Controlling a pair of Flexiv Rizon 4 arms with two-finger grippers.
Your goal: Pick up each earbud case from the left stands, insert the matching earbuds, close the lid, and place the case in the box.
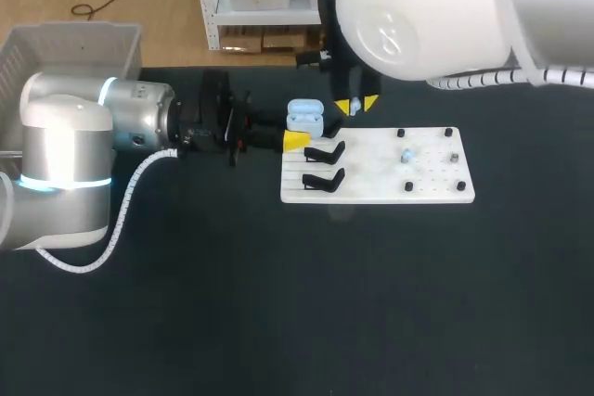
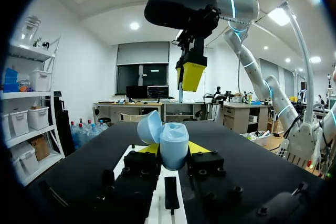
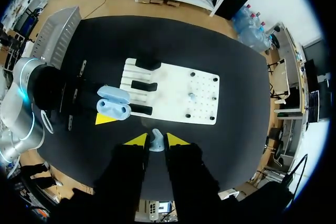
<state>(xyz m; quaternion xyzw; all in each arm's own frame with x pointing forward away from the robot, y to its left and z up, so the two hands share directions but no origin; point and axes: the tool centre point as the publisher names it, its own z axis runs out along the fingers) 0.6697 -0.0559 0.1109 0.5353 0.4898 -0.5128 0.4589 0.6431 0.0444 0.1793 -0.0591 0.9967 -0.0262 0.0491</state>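
The earbud case (image 1: 304, 118), pale blue with its lid swung open, shows just above the middle of the head view, at the upper left corner of the white board. It is pinched from two sides between the yellow-tipped fingers of the left gripper (image 2: 174, 149).

The dark surface (image 1: 278, 303) fills most of that view. The right arm (image 1: 418, 6) takes up the upper right of the frame, and the left arm (image 1: 65, 164) comes in level from the left edge. A grey box (image 1: 70, 48) stands in the upper left corner. The white board (image 1: 376, 183) lies right of centre, with black stands (image 1: 325, 150) on its left part.

The right gripper (image 1: 355, 104) hangs just right of the case and apart from it, its fingers pinching a small pale earbud (image 3: 156, 143). A second earbud (image 1: 406, 156) lies on the board's right half, among small black pegs (image 1: 408, 186).
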